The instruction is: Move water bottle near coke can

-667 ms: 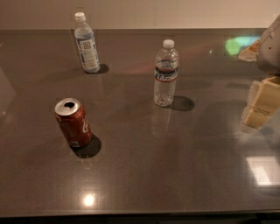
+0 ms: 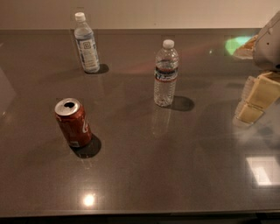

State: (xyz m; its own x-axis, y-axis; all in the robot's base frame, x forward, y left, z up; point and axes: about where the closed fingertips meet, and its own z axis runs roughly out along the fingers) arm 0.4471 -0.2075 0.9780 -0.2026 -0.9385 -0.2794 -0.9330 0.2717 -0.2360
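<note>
A dark, glossy table (image 2: 144,175) fills the camera view, with a pale wall (image 2: 175,13) behind its far edge. Toward the left, in the nearer half, the coke can (image 2: 72,123) stands upright, its silver top with the open mouth facing up and its shadow falling to the lower right. Behind it, near the far edge and slightly further right, stands a clear bottle with a large pale blue-white label (image 2: 86,43), capped in white.

Around the middle of the table stands the water bottle (image 2: 166,73), upright, white cap on, its dark red-edged band round the upper body. It is well apart from the coke can, which sits off to its left and nearer the camera, and equally apart from the other bottle.

At the right edge hangs the gripper (image 2: 254,103), cream-coloured, high over the table below the pale arm housing (image 2: 269,41). It holds nothing and touches nothing, staying well clear of the water bottle. It is spread wide.
</note>
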